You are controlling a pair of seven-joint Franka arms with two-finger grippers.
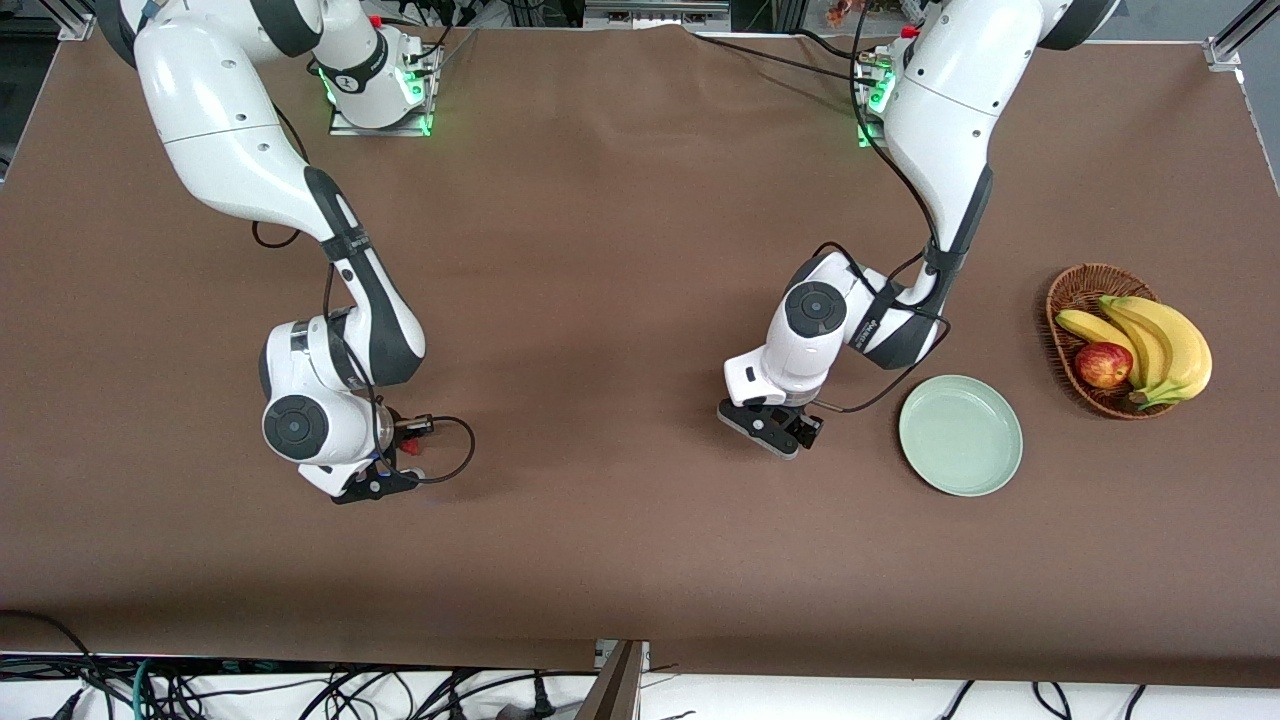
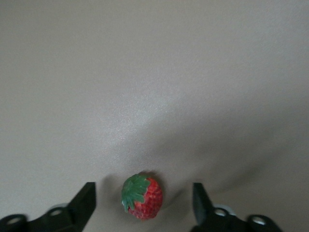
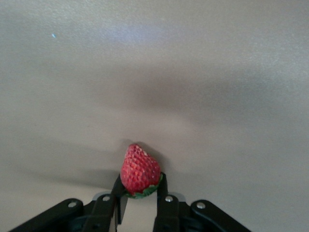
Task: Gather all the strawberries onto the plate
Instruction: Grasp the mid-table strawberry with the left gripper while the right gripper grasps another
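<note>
Red strawberry (image 3: 140, 170) pinched at cap end in right gripper (image 3: 139, 193), low over brown table (image 1: 600, 250), lower left of front frame. Left gripper (image 2: 144, 198) spread, straddling second strawberry (image 2: 142, 196), apparently lining up grasp. Mint plate (image 1: 960, 434) bare, lower right, beside basket (image 1: 1072, 290).
</note>
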